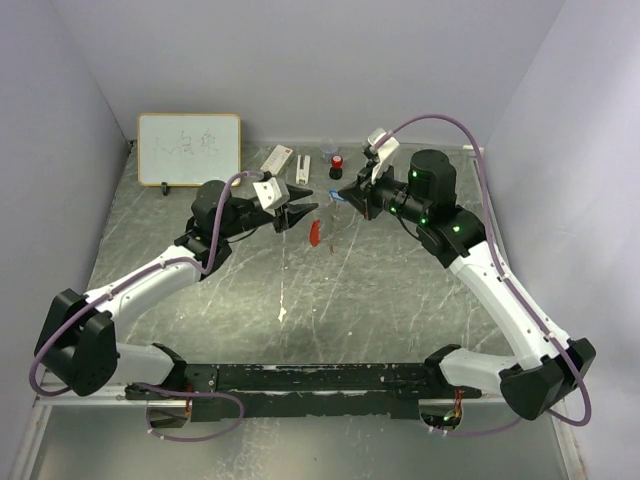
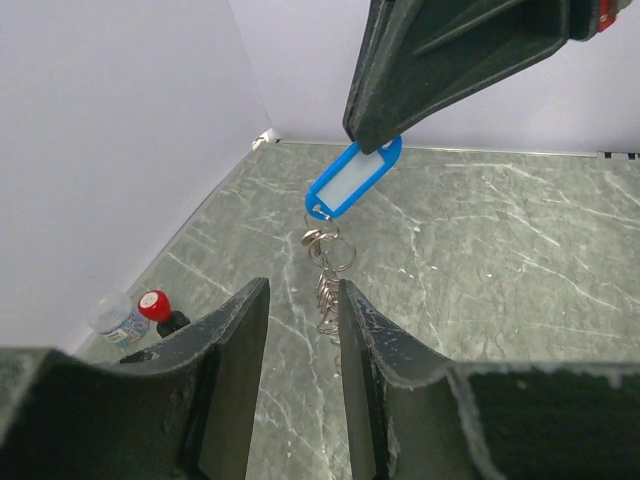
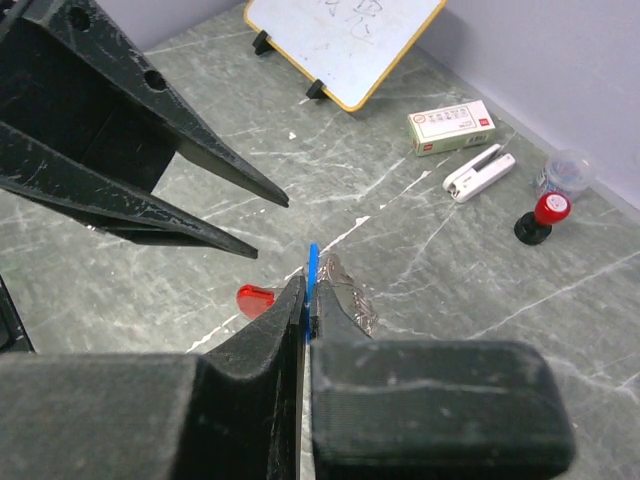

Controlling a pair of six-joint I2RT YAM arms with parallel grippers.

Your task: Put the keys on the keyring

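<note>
1. Right claw [image 2: 373,138] is clamped on the blue tag [image 2: 352,183]; the tag's top is hidden between its jaws.
2. The tag hangs lengthwise downward. Rings and keys [image 2: 328,272] dangle beneath it, indistinct, just ahead of the partly open, empty left claw [image 2: 302,292].

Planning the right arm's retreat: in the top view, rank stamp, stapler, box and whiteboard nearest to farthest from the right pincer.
1. Stamp, just beyond the right pincer, which holds the blue tag.
2. Stapler, back left.
3. Box, further left.
4. Whiteboard, far left at the back.

Faint handwritten marks on the whiteboard [image 1: 189,148] and small print on the box [image 3: 452,126], neither legible.
</note>
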